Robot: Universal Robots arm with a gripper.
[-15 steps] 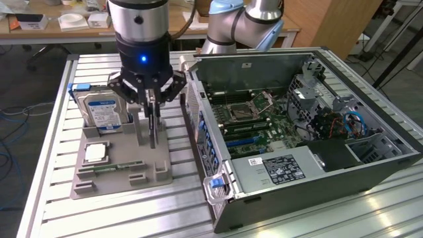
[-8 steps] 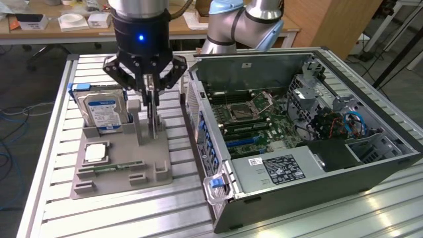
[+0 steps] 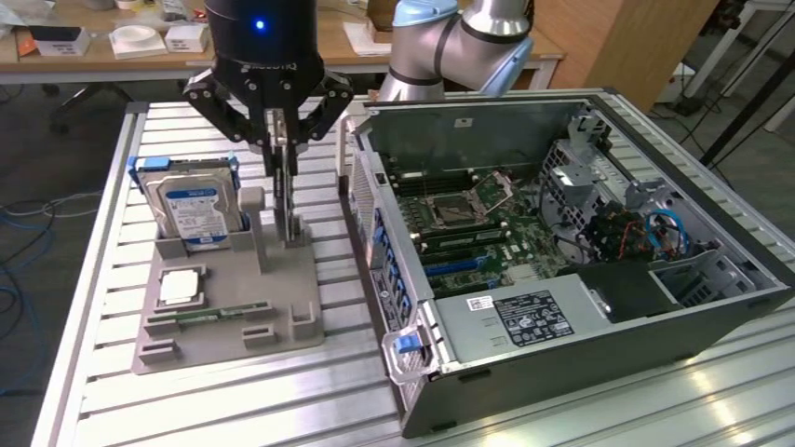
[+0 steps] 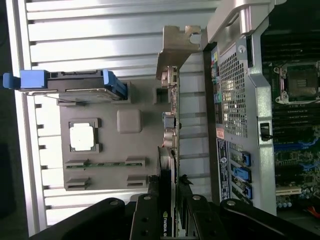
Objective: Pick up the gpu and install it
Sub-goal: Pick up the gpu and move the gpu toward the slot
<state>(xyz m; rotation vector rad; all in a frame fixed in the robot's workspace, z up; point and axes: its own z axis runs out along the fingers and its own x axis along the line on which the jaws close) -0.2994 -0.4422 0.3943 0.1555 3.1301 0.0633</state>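
Just above the grey holder point(image 3: 289, 284) point(image 4: 145, 135), the gripper point(image 3: 283, 140) point(image 4: 166, 189) hung straight down over the gpu point(image 3: 290, 200) point(image 4: 171, 125). Its 2 dark fingers point(image 3: 316, 112) point(image 4: 145, 212) were drawn in against the card's top edge, 1 on each face, so that they looked closed on it. The gpu stood upright on its long edge with its lower edge seemingly seated in the holder. In the wrist view its pale metal bracket point(image 4: 177, 47) lay at the end farthest from the fingers.

The holder sat on the slatted metal surface point(image 3: 249, 400) point(image 4: 100, 30) near the edge at the exterior view's left. It also carried a silver hard drive point(image 3: 193, 205) point(image 4: 75, 82) with blue side rails, standing upright just beside the gpu. A square processor chip point(image 3: 182, 286) point(image 4: 82, 136) lay flat in its pocket. A thin green memory stick point(image 3: 205, 317) point(image 4: 105, 163) lay in the second slot from the surface's front edge.

Beside the holder, toward the exterior view's right, an open computer case point(image 3: 584, 368) point(image 4: 235, 90) lay on its side. Its motherboard point(image 3: 472, 214) point(image 4: 295, 125) faced up, and its rear panel faced the gpu.
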